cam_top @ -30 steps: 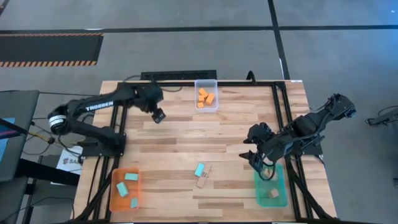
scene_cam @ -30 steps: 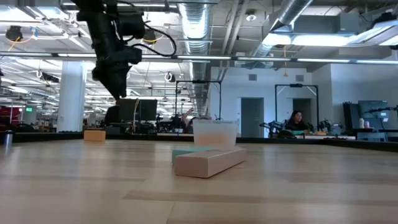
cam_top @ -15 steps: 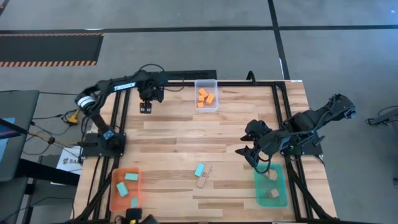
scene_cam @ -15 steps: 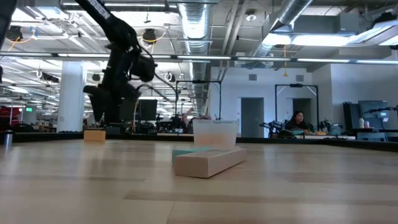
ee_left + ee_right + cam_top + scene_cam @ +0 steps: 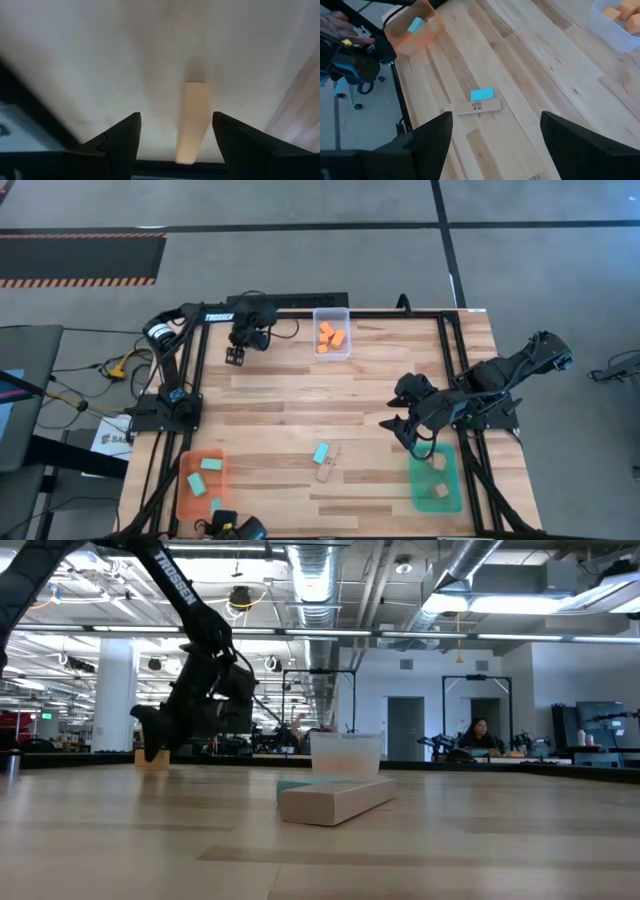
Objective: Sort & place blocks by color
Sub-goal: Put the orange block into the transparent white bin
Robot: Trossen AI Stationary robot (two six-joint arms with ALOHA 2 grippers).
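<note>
My left gripper (image 5: 236,356) is open and low over the table's far left part. Its fingers stand on either side of a long tan block (image 5: 195,117), which lies flat on the table (image 5: 152,757); I cannot tell whether they touch it. My right gripper (image 5: 400,430) is open and hovers beside the teal tray (image 5: 436,475), which holds tan blocks. A teal block (image 5: 320,452) lies against a long tan block (image 5: 328,463) at the table's near middle. Orange blocks (image 5: 330,335) sit in the clear tray. Teal blocks (image 5: 205,475) sit in the orange tray.
The clear tray (image 5: 345,320) stands at the far edge and the orange tray (image 5: 185,505) at the near left corner. A person's hand (image 5: 340,25) with a dark device shows beyond the table's near left corner (image 5: 235,528). Bare wood lies between the two arms.
My left gripper has swung from the table's left middle toward the far left edge and come down from high to just above the tabletop, around the tan block. A dark device has come into view at the near edge.
</note>
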